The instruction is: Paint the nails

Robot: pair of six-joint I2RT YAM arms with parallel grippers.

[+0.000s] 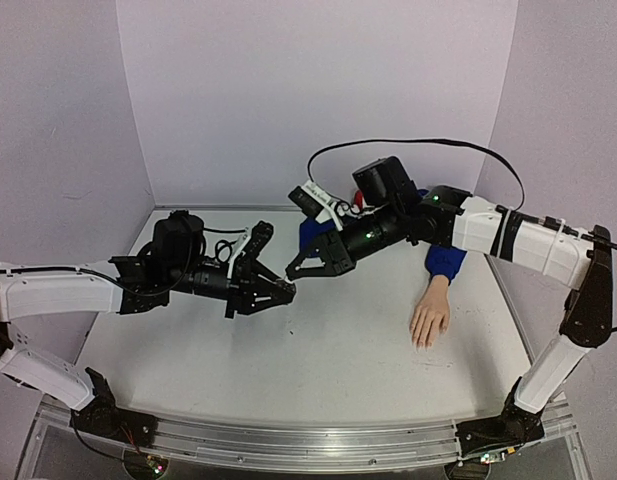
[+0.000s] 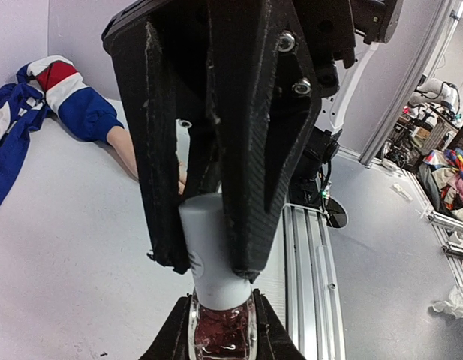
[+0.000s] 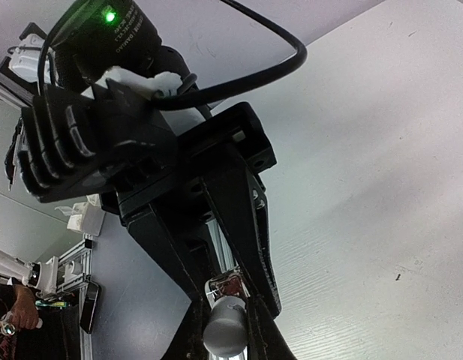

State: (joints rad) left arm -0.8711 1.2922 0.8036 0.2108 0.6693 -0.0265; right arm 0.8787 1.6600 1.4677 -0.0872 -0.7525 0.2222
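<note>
A small bottle of dark red polish [image 2: 222,335] with a white cap [image 2: 212,240] hangs between my two grippers above the middle of the table. My left gripper [image 2: 222,307] is shut on the glass bottle. My right gripper [image 2: 208,264] is shut on the cap. The right wrist view shows the cap [image 3: 225,339] in my right gripper [image 3: 225,315] and the bottle [image 3: 233,283] behind it. In the top view the left gripper [image 1: 285,291] and right gripper [image 1: 295,270] meet tip to tip. The mannequin hand [image 1: 429,315] with blue sleeve [image 1: 444,262] lies palm down at the right; its nails are too small to make out.
A blue, red and white cloth [image 1: 310,232] lies at the back, behind the right arm. A black cable [image 1: 418,142] loops above that arm. An aluminium rail [image 1: 288,440] runs along the near edge. Purple walls close off the back and sides.
</note>
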